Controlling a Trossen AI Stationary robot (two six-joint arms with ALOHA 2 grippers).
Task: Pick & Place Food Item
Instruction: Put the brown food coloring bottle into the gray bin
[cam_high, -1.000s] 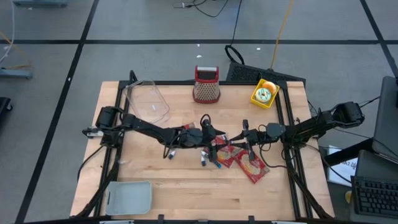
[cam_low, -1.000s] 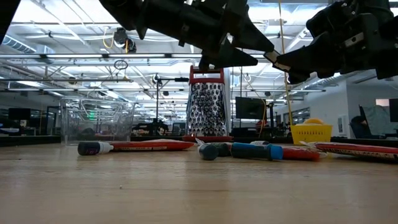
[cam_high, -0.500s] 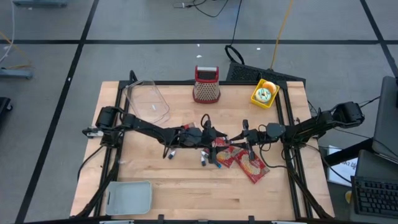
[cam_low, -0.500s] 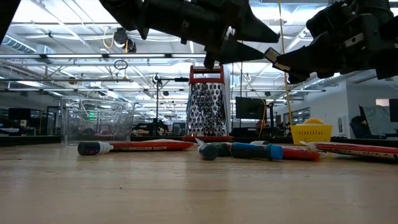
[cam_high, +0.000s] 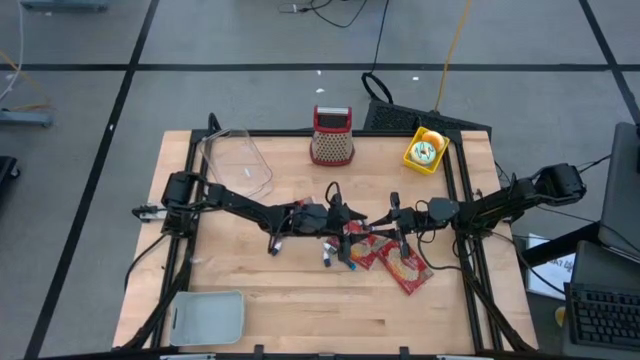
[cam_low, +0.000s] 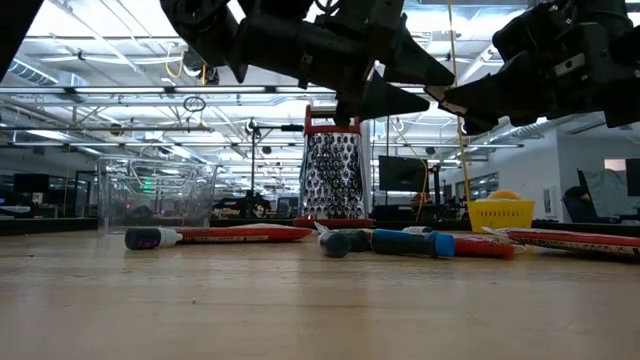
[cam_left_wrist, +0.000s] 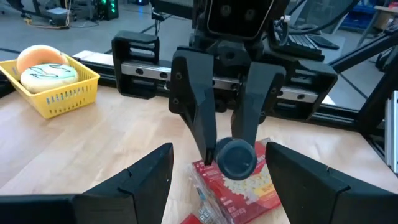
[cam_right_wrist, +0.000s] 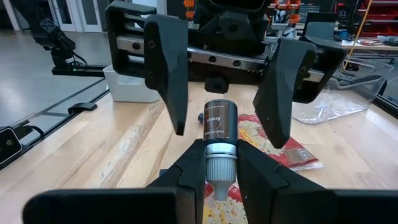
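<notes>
While my right gripper (cam_right_wrist: 214, 168) holds a small bottle clamped above mid-table, my left gripper (cam_left_wrist: 214, 180) faces it, fingers wide. Task barely begun: the red snack packets (cam_high: 392, 258) lie flat below, unlifted, destination unclear.

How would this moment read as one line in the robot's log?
right gripper: shut on small bottle, held level above table | left gripper: open, facing bottle's end | red packets: flat on table
</notes>
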